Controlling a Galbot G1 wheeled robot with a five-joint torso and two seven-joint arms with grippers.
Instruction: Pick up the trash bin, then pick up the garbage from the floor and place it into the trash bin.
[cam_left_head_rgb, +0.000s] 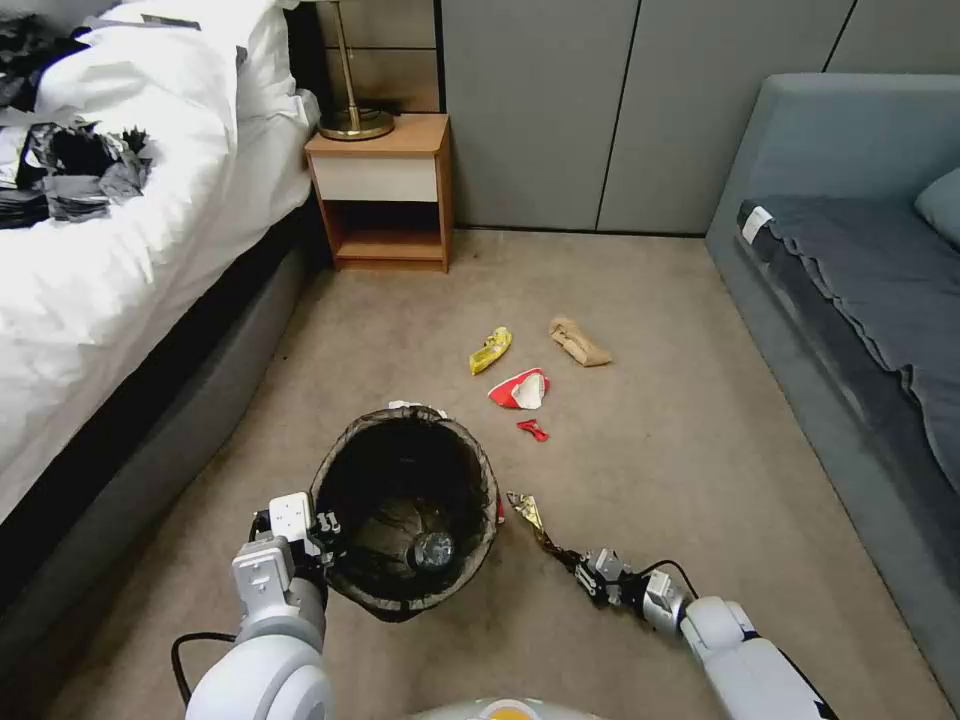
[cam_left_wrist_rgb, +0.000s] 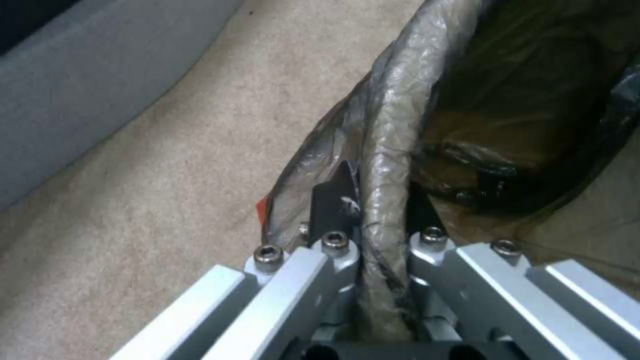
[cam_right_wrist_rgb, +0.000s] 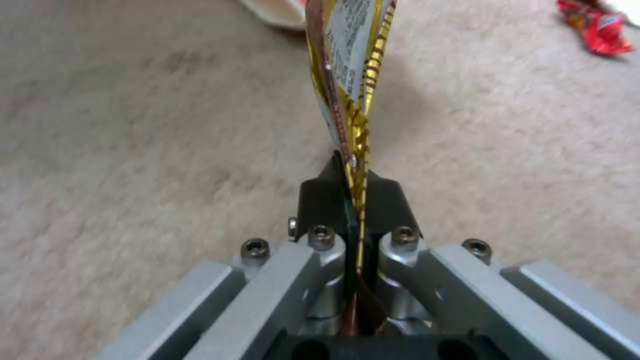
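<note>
Carrying the foil wrapper (cam_left_head_rgb: 528, 512) into the bin (cam_left_head_rgb: 405, 510) is the step in hand. The wrapper is pinched flat by the right gripper (cam_right_wrist_rgb: 351, 172), just beside the rim; it should be lifted over the opening before release. The bin's crinkly bagged rim is clamped by the left gripper (cam_left_wrist_rgb: 373, 210). Thin, floppy foil; soft carpet (cam_left_head_rgb: 650, 450).

Head camera looks forward and down over the carpet (cam_left_head_rgb: 650, 480). Each wrist camera sits close behind its pincer, looking along it; all three share that carpet.
</note>
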